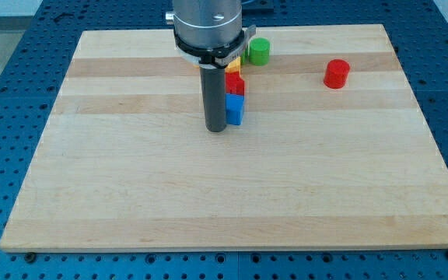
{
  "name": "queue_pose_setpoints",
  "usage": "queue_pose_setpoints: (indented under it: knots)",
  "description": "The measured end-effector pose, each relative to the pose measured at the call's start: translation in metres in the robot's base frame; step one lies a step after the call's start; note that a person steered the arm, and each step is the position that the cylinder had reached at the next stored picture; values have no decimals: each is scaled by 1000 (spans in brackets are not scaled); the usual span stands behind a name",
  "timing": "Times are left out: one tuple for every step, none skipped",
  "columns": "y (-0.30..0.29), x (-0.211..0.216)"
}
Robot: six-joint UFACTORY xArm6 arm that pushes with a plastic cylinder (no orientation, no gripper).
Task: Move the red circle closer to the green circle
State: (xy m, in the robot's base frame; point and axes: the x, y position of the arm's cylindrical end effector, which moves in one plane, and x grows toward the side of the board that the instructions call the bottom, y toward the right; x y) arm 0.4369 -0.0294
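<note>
Wooden board (232,194) on a blue perforated table (6,47). My tip (216,129) rests on the board a little above its centre, just to the left of a blue block (235,109) — touching or nearly so, cannot tell which. The tool is a plain dark rod with no jaws, holding nothing.

Red circle (337,74) stands alone toward the view's upper right, well apart from my tip and from the other blocks. Green circle (259,51) sits near the board's top edge, just right of the arm's grey housing (207,27).

Between green circle and blue block, a short column: a yellow block (234,62) at top, partly hidden by the housing — shape unclear — then a red block (235,82), then the blue one, each touching or just beside the next.
</note>
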Motion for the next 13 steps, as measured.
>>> queue_pose_setpoints:
  knots:
    - [3,0]
    - [6,22]
    - [33,67]
    - [101,79]
    - [171,25]
    - [194,1]
    - [208,-27]
    - [216,-60]
    - [224,-79]
    - [228,-79]
    - [266,-80]
    - [290,-98]
    - [288,-138]
